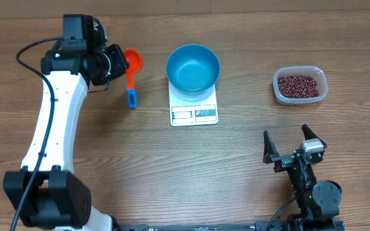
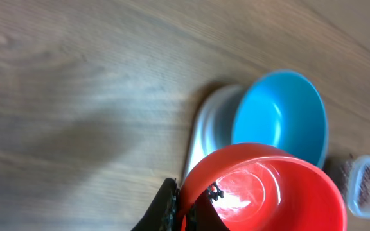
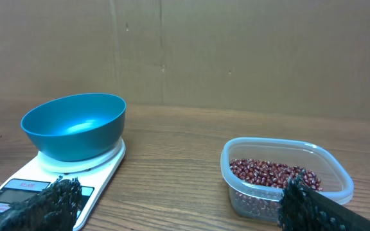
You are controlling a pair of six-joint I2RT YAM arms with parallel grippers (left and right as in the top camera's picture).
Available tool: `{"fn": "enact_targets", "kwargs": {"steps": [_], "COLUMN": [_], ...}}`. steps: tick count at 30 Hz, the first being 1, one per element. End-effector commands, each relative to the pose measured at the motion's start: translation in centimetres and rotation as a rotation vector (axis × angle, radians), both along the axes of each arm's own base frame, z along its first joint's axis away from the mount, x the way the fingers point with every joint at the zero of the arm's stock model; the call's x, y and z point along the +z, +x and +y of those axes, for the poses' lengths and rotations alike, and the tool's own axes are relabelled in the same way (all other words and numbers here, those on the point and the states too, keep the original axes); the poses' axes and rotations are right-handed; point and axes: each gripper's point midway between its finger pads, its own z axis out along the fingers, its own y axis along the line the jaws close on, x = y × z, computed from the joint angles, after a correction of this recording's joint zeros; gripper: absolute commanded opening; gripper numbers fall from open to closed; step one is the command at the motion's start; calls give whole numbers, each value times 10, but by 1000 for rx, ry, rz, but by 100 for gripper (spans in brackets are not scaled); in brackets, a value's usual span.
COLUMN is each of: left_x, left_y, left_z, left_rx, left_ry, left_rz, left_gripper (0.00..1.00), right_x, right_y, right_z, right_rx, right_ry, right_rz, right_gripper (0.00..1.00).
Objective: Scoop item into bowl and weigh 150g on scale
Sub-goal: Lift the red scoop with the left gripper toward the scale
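The left end effector (image 1: 115, 63) is pressed together on the cup rim of the orange scoop (image 1: 133, 62), whose blue handle points back toward the robot. To its right, the empty blue bowl (image 1: 193, 67) sits on the scale (image 1: 194, 113). Further right, well apart, the beans (image 1: 299, 84) lie in a clear tub (image 1: 322, 90), nearer the spread right end effector (image 1: 289, 142)

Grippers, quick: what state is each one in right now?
Left gripper: closed on the rim of the orange scoop.
Right gripper: open, holding nothing.
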Motion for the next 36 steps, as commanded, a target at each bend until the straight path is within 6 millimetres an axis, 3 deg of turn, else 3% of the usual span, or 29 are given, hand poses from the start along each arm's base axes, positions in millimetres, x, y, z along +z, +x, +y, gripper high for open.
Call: {"fn": "enact_targets", "kwargs": {"steps": [1, 8, 14, 36], "left_x": [27, 22, 21, 22], "left_y": [-12, -35, -49, -45], "left_z": [-20, -14, -27, -28], "left_rx": [-5, 121, 95, 186], "left_ry": [-43, 62, 79, 45], "left_rz": [-26, 51, 80, 82], "left_gripper": [4, 4, 4, 4], "right_x": [-2, -2, -2, -2], "right_y": [0, 0, 0, 0], "right_z": [-1, -1, -1, -1], "right_rx": [-5, -5, -5, -5], "right_ry": [5, 5, 5, 5], "right_rz": [-2, -2, -2, -2], "right_gripper": [100, 100, 100, 100]}}
